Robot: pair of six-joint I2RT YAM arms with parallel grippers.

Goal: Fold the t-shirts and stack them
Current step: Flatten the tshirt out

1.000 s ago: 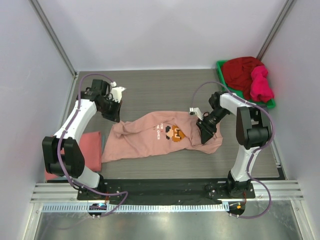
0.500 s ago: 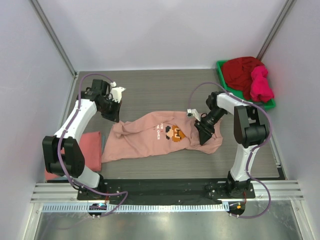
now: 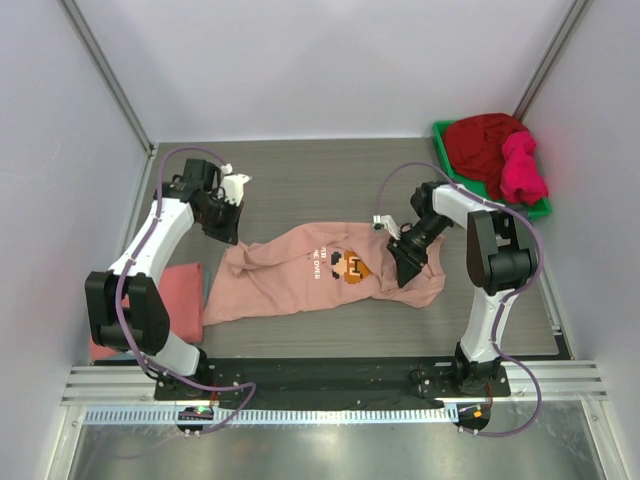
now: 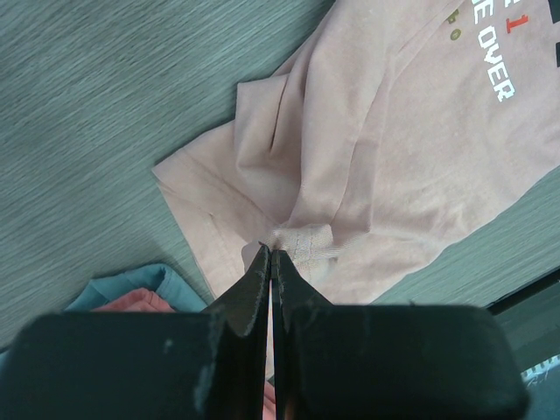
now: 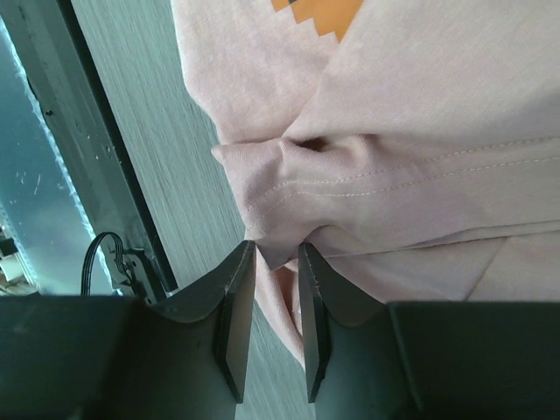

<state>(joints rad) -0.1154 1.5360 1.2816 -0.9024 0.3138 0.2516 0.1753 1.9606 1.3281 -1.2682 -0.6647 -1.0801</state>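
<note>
A pale dusty-pink t-shirt (image 3: 320,270) with an orange-brown pixel graphic lies spread and creased across the middle of the table. My left gripper (image 3: 230,234) is at its upper left corner. In the left wrist view the left gripper (image 4: 269,252) is shut, pinching the shirt's hem (image 4: 302,241). My right gripper (image 3: 407,268) is low over the shirt's right part. In the right wrist view the right gripper (image 5: 276,249) has its jaws slightly open around a bunched fold of the pink cloth (image 5: 367,184). A folded coral-red t-shirt (image 3: 181,298) lies at the left.
A green bin (image 3: 441,130) at the back right holds a dark red t-shirt (image 3: 480,140) and a magenta t-shirt (image 3: 522,168). The black base rail (image 3: 330,372) runs along the table's near edge. White walls close in the sides and back.
My right gripper has shifted slightly left over the shirt's right part. The left arm and the shirt's outline have hardly moved.
</note>
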